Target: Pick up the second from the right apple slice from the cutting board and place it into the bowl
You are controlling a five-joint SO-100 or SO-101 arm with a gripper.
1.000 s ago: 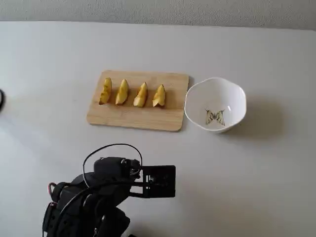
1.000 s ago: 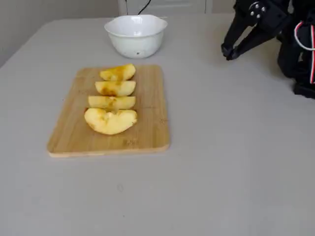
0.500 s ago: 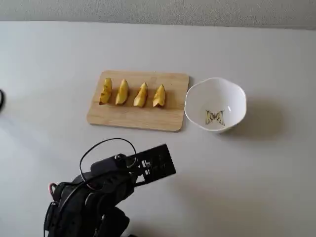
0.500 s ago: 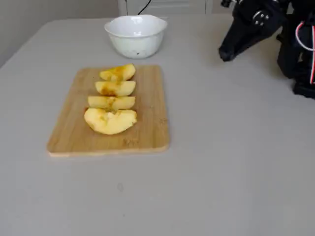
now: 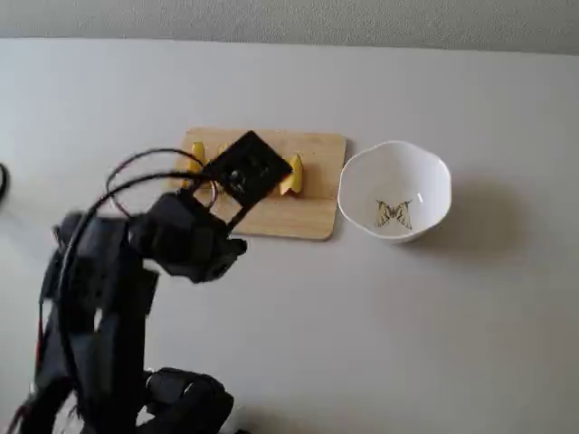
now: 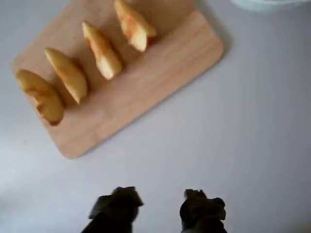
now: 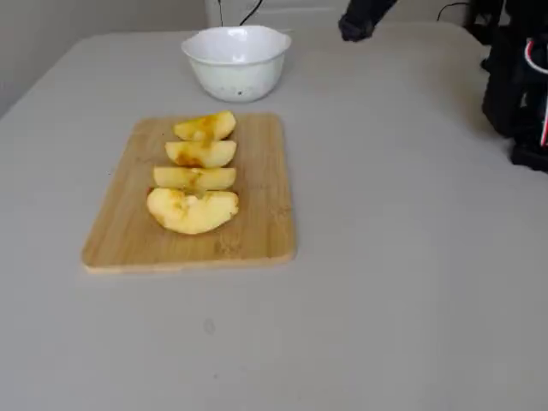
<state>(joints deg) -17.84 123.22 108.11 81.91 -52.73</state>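
Well apart: apple slice [image 6: 103, 50], open hand [image 6: 158, 209].

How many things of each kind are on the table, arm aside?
Apple slices: 4, in a row
Cutting board: 1
Bowl: 1, empty
Total: 6

One fixed view looks steeply down; another looks low along the table. The wrist view hangs close above. All share the board [image 5: 298, 194] [image 6: 146, 82] [image 7: 257, 214].
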